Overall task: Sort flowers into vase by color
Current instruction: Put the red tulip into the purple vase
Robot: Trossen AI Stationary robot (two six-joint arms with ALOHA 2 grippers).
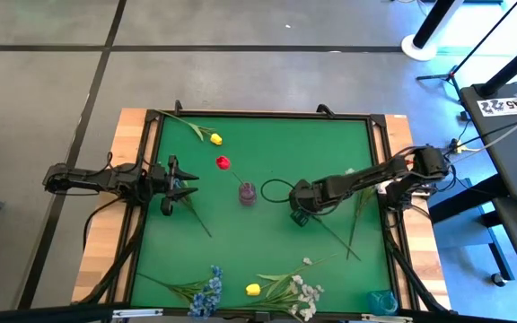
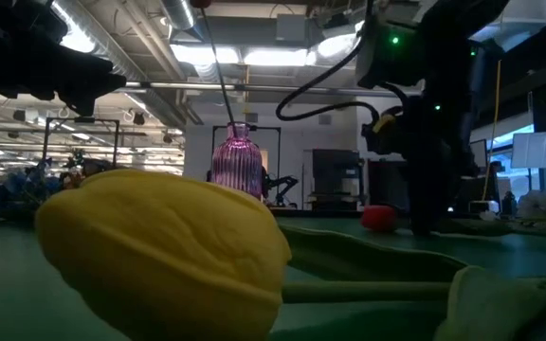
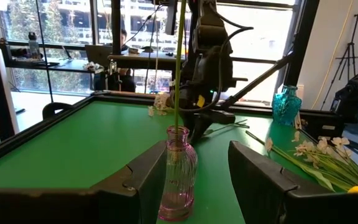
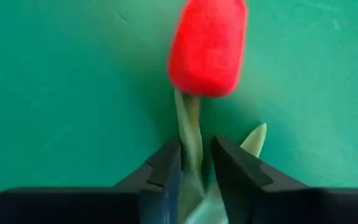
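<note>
The right gripper (image 4: 196,163) is hanging low over the green mat (image 1: 276,144), its fingers sitting either side of a red tulip's (image 4: 208,46) stem just below the bud; clamped or let go, I cannot tell. That tulip is lying flat, right of the pink vase (image 1: 247,193), which is holding another red flower (image 1: 223,162). The left gripper (image 1: 185,184) is waiting partly open, left of the vase

Your high view looks straight down; your low view sits at mat level. Both share the pink vase (image 1: 247,193), just ahead of the left gripper (image 3: 204,180).
</note>
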